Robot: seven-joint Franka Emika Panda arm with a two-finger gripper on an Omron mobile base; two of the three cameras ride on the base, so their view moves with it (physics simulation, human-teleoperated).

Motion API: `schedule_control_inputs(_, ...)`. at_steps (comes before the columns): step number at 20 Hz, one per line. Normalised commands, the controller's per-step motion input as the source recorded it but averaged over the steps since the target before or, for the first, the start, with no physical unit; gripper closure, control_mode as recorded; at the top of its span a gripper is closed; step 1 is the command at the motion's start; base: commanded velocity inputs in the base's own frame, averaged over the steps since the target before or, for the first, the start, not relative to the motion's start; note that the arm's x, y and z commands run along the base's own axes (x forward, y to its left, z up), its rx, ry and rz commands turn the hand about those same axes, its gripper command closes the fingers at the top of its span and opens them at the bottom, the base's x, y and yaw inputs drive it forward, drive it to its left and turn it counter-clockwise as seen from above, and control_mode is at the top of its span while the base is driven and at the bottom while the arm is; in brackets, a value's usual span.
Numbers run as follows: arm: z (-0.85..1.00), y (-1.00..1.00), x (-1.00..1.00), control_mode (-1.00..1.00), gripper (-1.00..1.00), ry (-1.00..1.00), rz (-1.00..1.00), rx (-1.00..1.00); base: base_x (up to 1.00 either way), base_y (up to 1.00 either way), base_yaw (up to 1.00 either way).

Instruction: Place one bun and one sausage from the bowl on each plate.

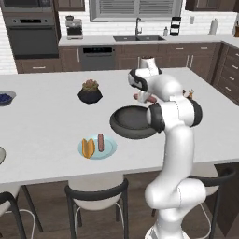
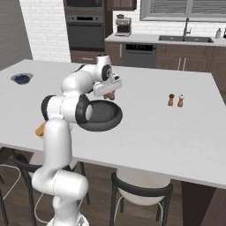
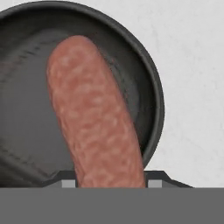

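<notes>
Gripper (image 3: 109,186) was seen closed on a sausage (image 3: 94,113), held above the dark bowl (image 3: 148,83); jaws were only narrowly apart, clamped on its lower end. In the hand view the sausage's held end was cut off at the bottom and the finger tips were visible on either side of it. In the left base view the gripper was largely hidden by the white arm, with only a reddish bit of sausage (image 1: 150,99) made out past the bowl (image 1: 133,122). In the right base view the sausage (image 2: 110,95) was barely visible under the hand, over the bowl (image 2: 106,115), whose inside looked bare. A light blue plate (image 1: 108,148) was noted near the counter edge, holding a bun (image 1: 87,148) and a second sausage (image 1: 100,142) side by side.
</notes>
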Motion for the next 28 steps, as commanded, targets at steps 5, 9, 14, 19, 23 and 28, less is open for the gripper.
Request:
schedule_control_inputs(5,0.00,0.26,-1.00,-1.00,1.00,-0.01,-0.29,0.00,0.00,0.00,0.00)
schedule_control_inputs(9,0.15,0.10,-0.99,-1.00,1.00,0.00,-0.31,0.00,0.00,0.00,0.00)
schedule_control_inputs(14,0.36,0.00,-0.93,-1.00,1.00,0.00,-0.33,0.01,0.00,0.00,0.00)
schedule_control_inputs(19,0.30,0.00,-0.99,-1.00,1.00,0.00,-0.27,0.03,0.00,0.00,0.00)
schedule_control_inputs(23,0.20,0.00,-1.00,-1.00,1.00,-0.06,-0.03,0.03,0.00,0.00,0.00)
schedule_control_inputs(28,0.24,0.00,-0.77,-1.00,1.00,-0.11,0.00,0.00,0.00,0.00,0.00)
